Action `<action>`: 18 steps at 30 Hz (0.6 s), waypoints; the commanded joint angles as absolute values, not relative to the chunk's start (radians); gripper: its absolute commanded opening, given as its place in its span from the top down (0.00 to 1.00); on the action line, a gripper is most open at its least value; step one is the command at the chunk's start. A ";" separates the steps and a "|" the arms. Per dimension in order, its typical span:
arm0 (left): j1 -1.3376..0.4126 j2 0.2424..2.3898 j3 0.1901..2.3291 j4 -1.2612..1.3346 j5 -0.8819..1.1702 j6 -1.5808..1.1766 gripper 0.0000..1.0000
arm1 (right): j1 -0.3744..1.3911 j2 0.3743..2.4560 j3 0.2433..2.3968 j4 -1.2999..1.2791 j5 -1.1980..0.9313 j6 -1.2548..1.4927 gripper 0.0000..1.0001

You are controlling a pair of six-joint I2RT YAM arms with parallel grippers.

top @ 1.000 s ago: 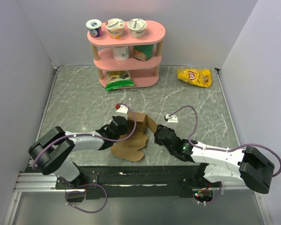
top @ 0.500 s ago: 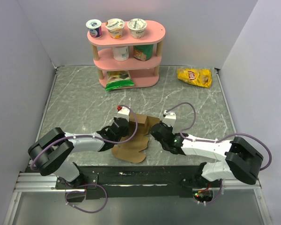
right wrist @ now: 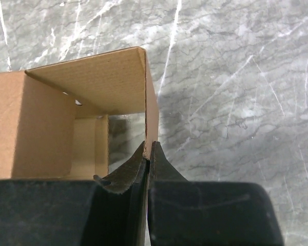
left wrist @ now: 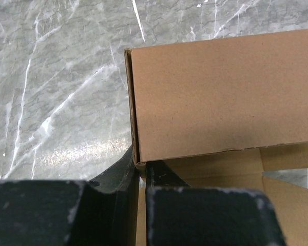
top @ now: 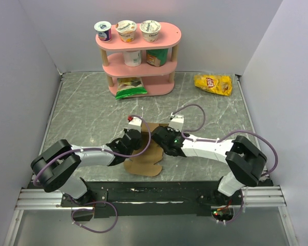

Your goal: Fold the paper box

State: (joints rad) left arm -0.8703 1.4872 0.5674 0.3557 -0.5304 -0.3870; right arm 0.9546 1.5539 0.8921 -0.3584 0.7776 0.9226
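Observation:
The paper box (top: 143, 163) is brown cardboard, partly folded, lying at the near middle of the marble table (top: 82, 113), with one flat flap pointing toward the arms. My left gripper (top: 135, 138) is shut on the box's left wall. In the left wrist view the gripper (left wrist: 141, 166) pinches the bottom corner of a raised panel (left wrist: 220, 92). My right gripper (top: 162, 142) is shut on the box's right side. The right wrist view has the gripper (right wrist: 149, 147) clamping the thin edge of an upright wall (right wrist: 151, 113), with the box's hollow inside (right wrist: 92, 82) to its left.
A pink three-tier shelf (top: 163, 37) stands at the back with yogurt cups (top: 126, 29) on top and a green bag (top: 129, 87) at its foot. A yellow chip bag (top: 213, 83) lies at the back right. White walls enclose the table.
My right arm swung left to the box and its jaws shut on the box's right wall. The left gripper kept its grip and stayed put.

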 commanded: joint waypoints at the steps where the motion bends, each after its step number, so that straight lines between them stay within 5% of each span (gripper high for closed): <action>1: -0.882 1.493 0.598 0.321 -0.524 -0.376 0.99 | 0.953 1.502 0.916 -0.377 0.831 0.971 0.95; 3: -0.876 1.502 0.603 0.313 -0.531 -0.368 0.99 | 0.963 1.436 0.887 -0.358 0.819 0.921 0.69; 4: -0.862 1.503 0.606 0.308 -0.529 -0.364 0.99 | 0.968 1.413 0.852 -0.333 0.818 0.902 0.43; 7: -0.825 1.512 0.609 0.295 -0.520 -0.351 0.99 | 0.979 1.289 0.784 -0.263 0.724 0.752 0.20; 14: -0.784 1.480 0.578 0.330 -0.474 -0.327 0.99 | 0.904 0.942 0.755 -0.220 0.536 0.490 0.10; 18: -0.782 1.471 0.569 0.348 -0.449 -0.322 0.99 | 0.646 0.942 0.747 -0.193 0.280 0.468 0.10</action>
State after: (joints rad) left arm -0.7868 1.4952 0.5884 0.3389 -0.4938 -0.3485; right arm 0.8173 0.9405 0.7643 -0.2539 0.4892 0.5694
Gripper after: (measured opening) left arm 0.108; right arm 0.900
